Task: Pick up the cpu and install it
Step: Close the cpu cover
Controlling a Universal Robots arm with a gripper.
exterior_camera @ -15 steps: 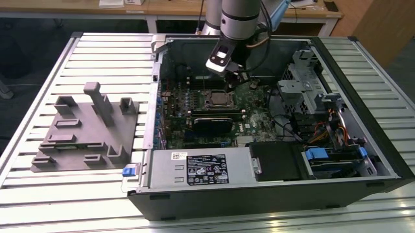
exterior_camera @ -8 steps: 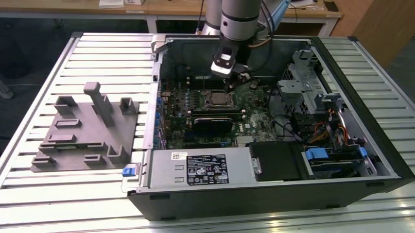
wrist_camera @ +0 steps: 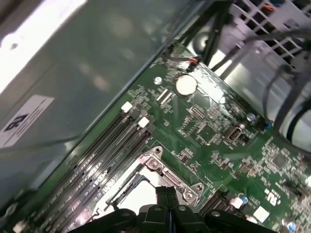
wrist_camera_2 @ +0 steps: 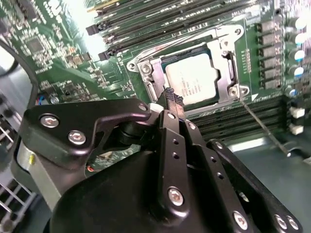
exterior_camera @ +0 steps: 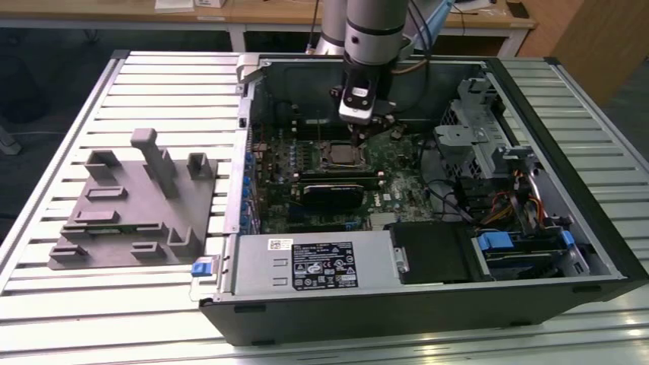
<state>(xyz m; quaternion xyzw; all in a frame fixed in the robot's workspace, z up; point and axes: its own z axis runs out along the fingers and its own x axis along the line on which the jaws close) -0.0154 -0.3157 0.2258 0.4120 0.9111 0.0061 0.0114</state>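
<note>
Empty gripper [wrist_camera_2: 170, 97], fingers pinched together, beside cpu [wrist_camera_2: 194, 82] seated in the socket [wrist_camera_2: 146, 69]; light, stiff, fragile, likely edge-held

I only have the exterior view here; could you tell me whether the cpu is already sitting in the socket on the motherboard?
Observer: Yes. In the second wrist view the cpu lies flat inside the socket frame, silver top up.
Operator: Thank you. Is the arm holding anything?
Observer: No. In both wrist views the gripper is shut and holds nothing; its tip appears close beside the frame's edge, though I cannot tell whether it touches.
Operator: And the socket's lever, please?
Observer: In the second wrist view a thin metal rod runs out from the frame's corner; I cannot tell whether it is latched.
</note>
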